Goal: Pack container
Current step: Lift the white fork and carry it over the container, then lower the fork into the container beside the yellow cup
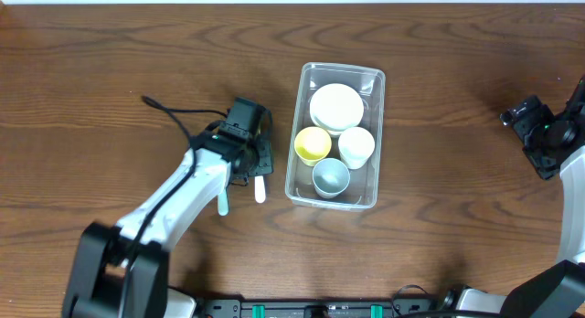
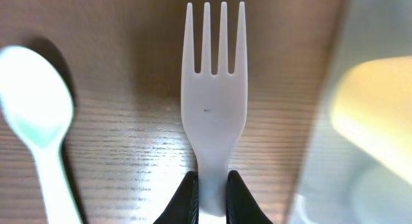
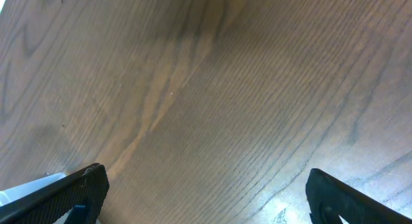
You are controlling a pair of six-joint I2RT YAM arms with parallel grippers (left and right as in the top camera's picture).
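Left tool point(image 2: 210, 196): fingers closed to a narrow gap, pinching the handle of a white plastic fork point(image 2: 214, 102) between them. The tines point away from the wrist, toward the far side of the surface point(image 1: 457, 99). The fork sits low over the wood; contact can't be made out.

A pale mint spoon point(image 2: 35, 108) lies left of the fork, roughly parallel and apart from it, with its bowl toward the far side. From overhead only the two handle ends show past the left arm.

Right tool point(image 3: 205, 180): fingers spread wide, nothing between them, only wood grain below. It hangs near the surface's right edge, well apart from everything else.

Container point(image 1: 379, 126): mid-surface, just right of the left tool, upright with its opening facing up. Its long axis runs far to near, the far end skewed slightly right. The near left corner is close to the fork handle but not touching. In the left wrist view its wall is a blur on the right with yellow showing through.

Inside:
- white bowl point(image 1: 336, 106) at the far end
- yellow cup point(image 1: 313, 144) and white cup point(image 1: 356, 146) side by side in the middle
- grey-blue cup point(image 1: 331, 177) at the near end

Bare wood runs between the container's right wall and the right tool. A narrower strip lies beyond its far end.
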